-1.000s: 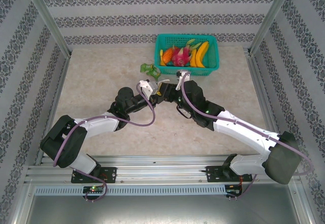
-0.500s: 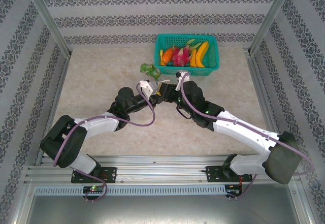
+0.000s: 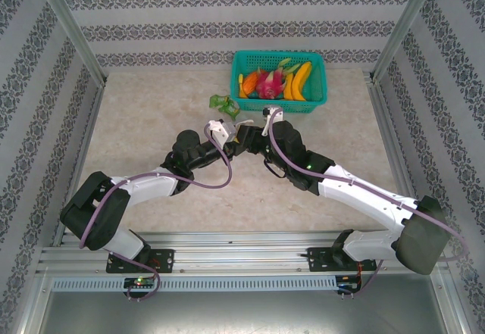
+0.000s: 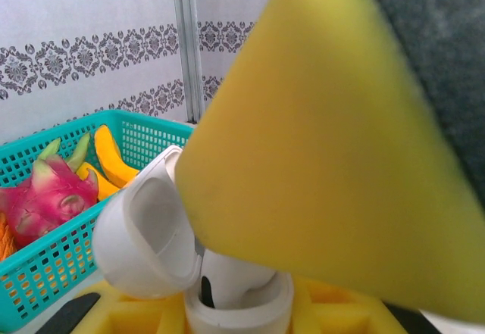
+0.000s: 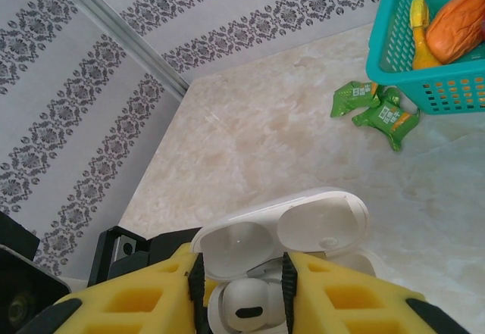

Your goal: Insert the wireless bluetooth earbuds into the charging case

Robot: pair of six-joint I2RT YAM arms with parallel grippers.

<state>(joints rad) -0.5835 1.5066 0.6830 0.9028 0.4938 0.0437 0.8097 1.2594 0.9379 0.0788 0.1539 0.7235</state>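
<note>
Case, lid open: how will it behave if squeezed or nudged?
The case looks like smooth, rounded hard plastic, so probably stiff but slippery in a pinch. Its open lid hangs on one hinge edge and would likely swing or snap shut if bumped. Small and hollow, it is probably light and easily tipped.

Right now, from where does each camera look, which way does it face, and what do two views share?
Top external: above and behind the bases, looking down at the table; both arms show, left gripper facing right gripper.
Left wrist: low, facing the basket; yellow left fingers grip the open charging case.
Right wrist: looking down past yellow right fingers at the earbud, green packets beyond.
Shared: both wrist views show the charging case and basket.
</note>
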